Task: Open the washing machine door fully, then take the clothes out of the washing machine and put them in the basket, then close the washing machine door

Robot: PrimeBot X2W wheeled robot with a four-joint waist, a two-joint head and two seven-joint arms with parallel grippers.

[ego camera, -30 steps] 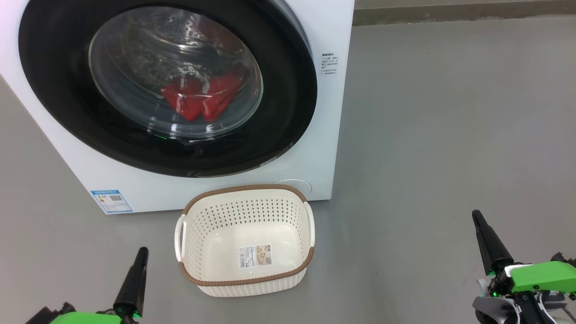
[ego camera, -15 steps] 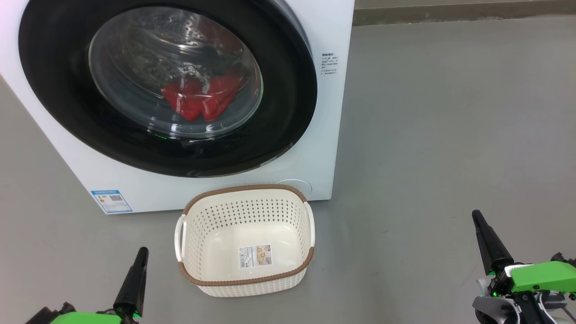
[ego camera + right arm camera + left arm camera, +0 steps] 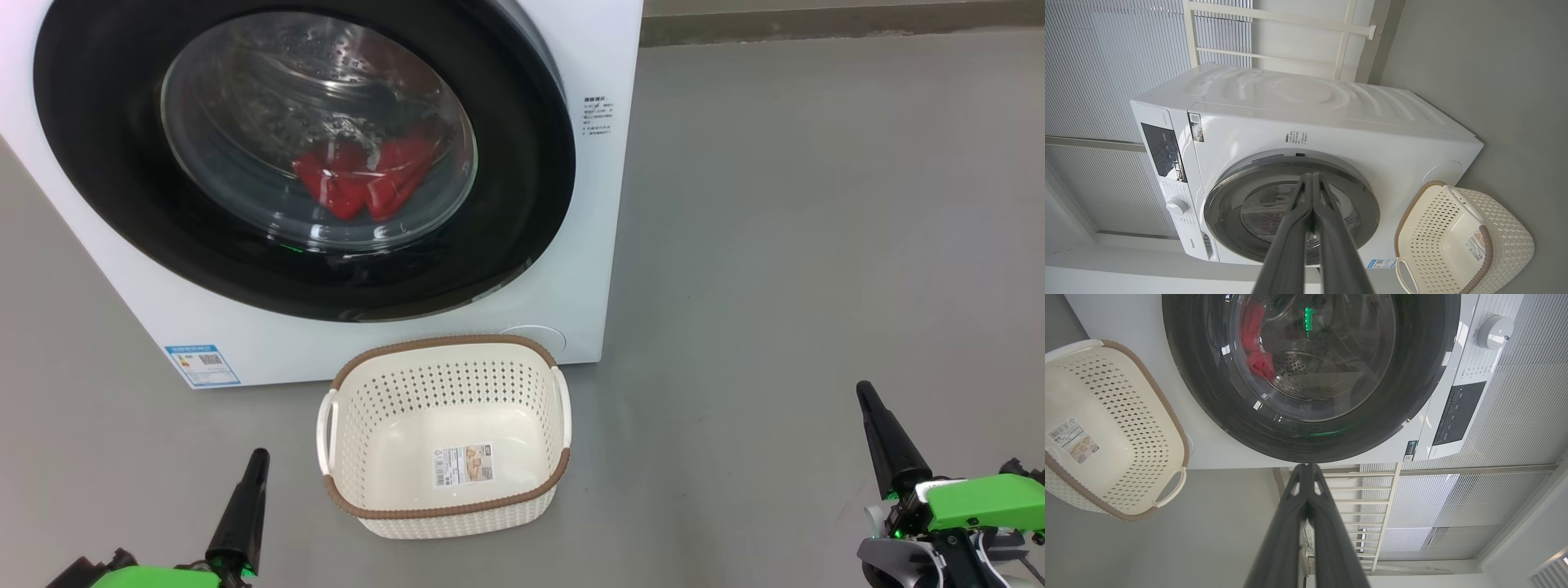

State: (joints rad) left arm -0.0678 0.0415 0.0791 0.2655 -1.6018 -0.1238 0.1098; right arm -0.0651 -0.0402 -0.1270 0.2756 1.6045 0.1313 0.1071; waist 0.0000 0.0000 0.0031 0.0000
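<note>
The white washing machine (image 3: pixel 596 49) (image 3: pixel 1331 118) stands at the upper left of the head view. Its round black-rimmed door (image 3: pixel 522 163) (image 3: pixel 1200 396) (image 3: pixel 1367 204) stands slightly ajar. Red clothes (image 3: pixel 363 180) (image 3: pixel 1259 363) lie inside the drum, seen through the glass. The cream basket (image 3: pixel 445 347) (image 3: pixel 1173 412) (image 3: pixel 1511 237) rests on the floor just in front of the machine, with nothing in it. My left gripper (image 3: pixel 260 454) (image 3: pixel 1306 465) is shut at the lower left. Low on the right, my right gripper (image 3: pixel 862 387) (image 3: pixel 1311 175) is shut too. Both are well clear of the door.
Grey floor (image 3: pixel 816 245) spreads wide to the right of the machine. A control panel (image 3: pixel 1163 155) and a dial (image 3: pixel 1494 330) sit on the machine's upper front. Slatted blinds (image 3: pixel 1515 437) and a white frame (image 3: pixel 1274 16) stand behind the machine.
</note>
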